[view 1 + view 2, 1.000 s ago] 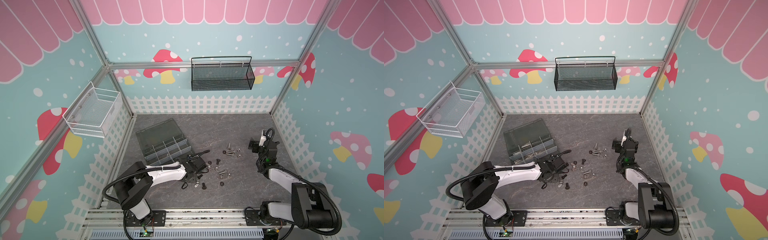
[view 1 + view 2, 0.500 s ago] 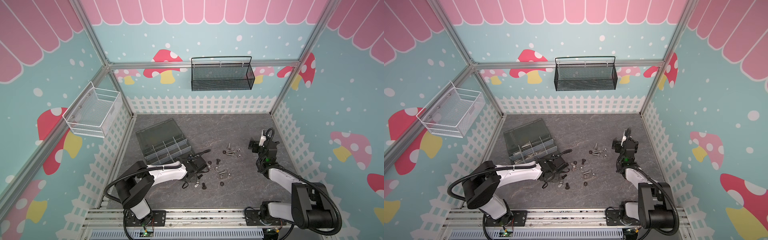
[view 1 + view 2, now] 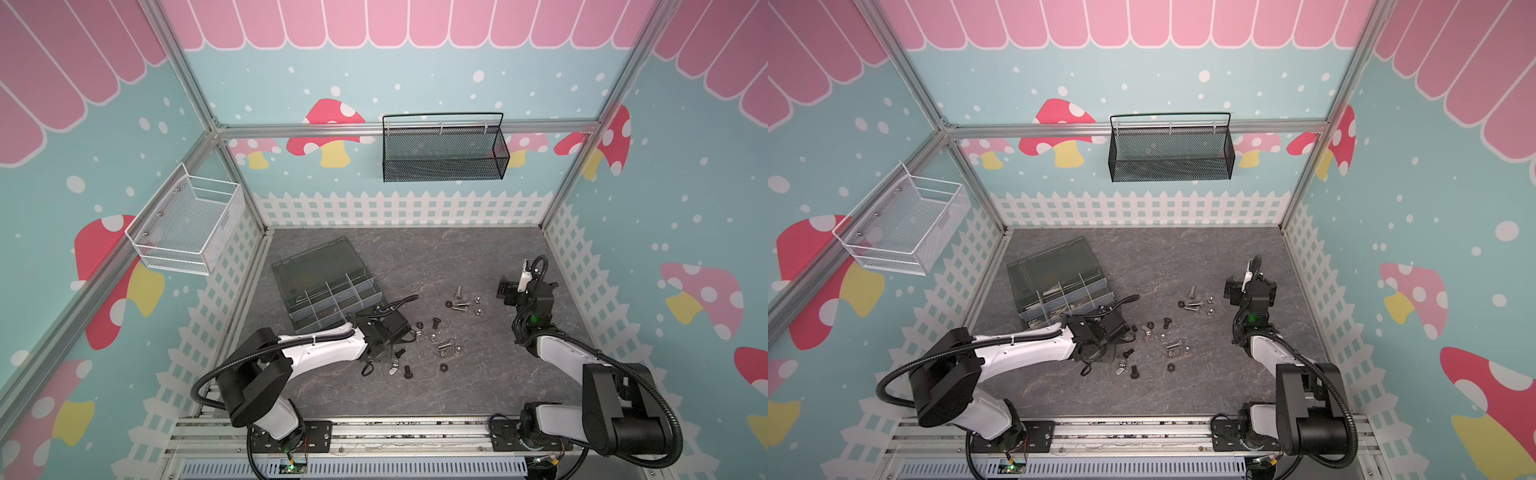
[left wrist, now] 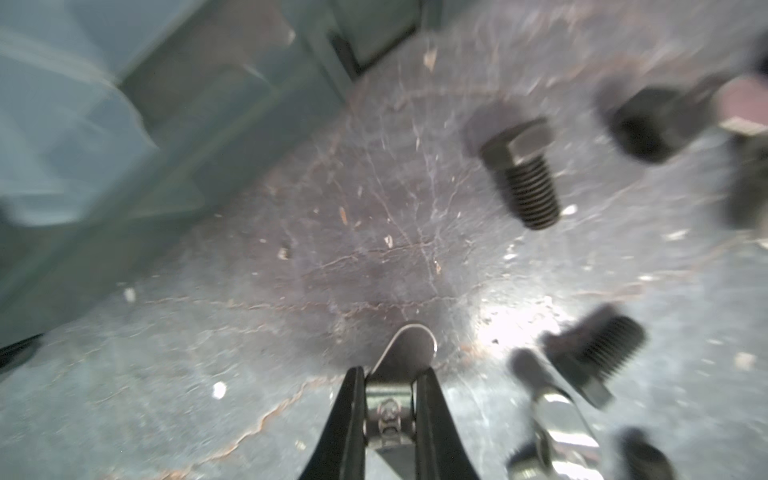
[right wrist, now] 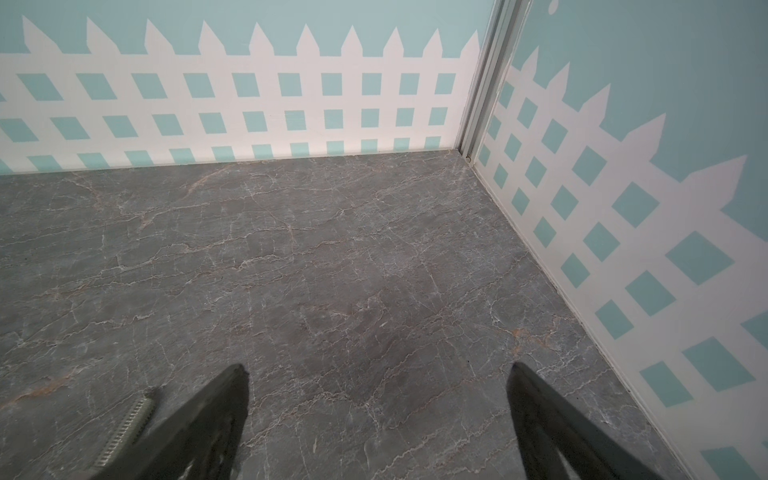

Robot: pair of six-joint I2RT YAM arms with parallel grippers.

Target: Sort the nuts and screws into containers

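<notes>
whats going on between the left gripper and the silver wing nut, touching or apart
Touching. In the left wrist view the left gripper is shut on the silver wing nut, both fingers pressed against its sides with no gap.

Top views overhead — whole table [image 3: 415, 257] shared, wrist views close

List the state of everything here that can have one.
left claw: shut on a wing nut
right claw: open, holding nothing
organizer box: lid open, folded back
loose screws: lying unsorted on the table
</notes>
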